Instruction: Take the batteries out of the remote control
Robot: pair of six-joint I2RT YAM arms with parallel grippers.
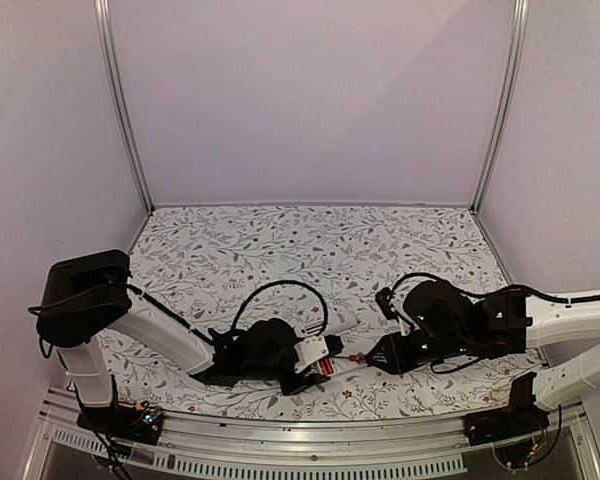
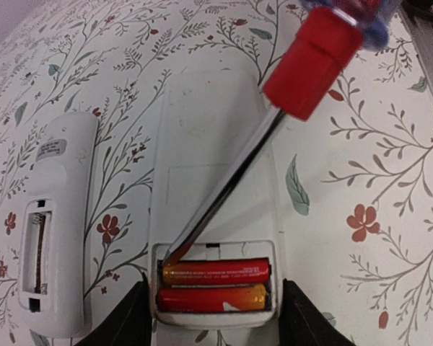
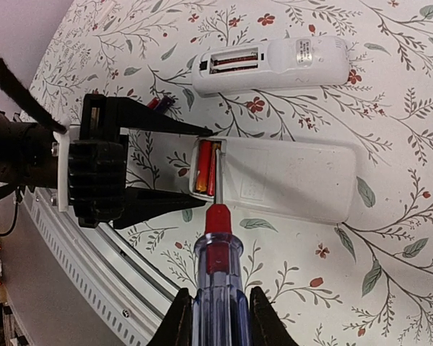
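Two batteries [image 2: 216,272] sit inside the open remote control [image 2: 216,144].
On floral tablecloth [image 2: 361,180], the left gripper [image 2: 215,306] clamps its end; the right gripper [image 3: 218,310] pinches a screwdriver [image 3: 218,252].

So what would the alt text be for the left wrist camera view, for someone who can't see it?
A screwdriver pokes its metal tip into the open battery compartment of a white remote control, at one end of two red batteries. The left gripper clasps that remote; a second remote lies beside it on a floral tablecloth.
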